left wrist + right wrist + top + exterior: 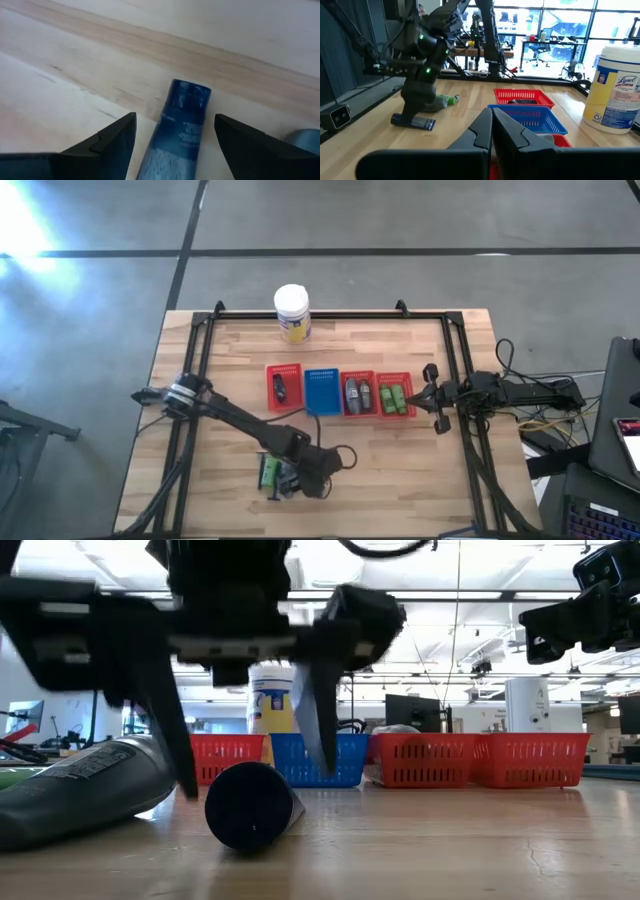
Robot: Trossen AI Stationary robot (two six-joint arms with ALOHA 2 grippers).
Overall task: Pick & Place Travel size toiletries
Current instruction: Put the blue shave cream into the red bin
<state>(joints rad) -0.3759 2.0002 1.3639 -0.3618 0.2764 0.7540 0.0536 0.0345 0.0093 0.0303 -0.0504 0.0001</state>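
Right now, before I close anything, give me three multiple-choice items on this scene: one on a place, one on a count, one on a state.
1. Where is the left tool?
A. inside a basket
B. down at the wood, astride a blue tube
C. raised high over the table's middle

2. How many mesh baskets are red?
A. one
B. two
C. three

3. The right tool's fingers are:
A. shut and empty
B. wide open
C. shut on a green tube

1 B: its open fingers flank the blue tube lying on the table.
2 C: the row holds three red baskets and one blue basket.
3 A: the right tool shows its fingers pressed together with nothing between.
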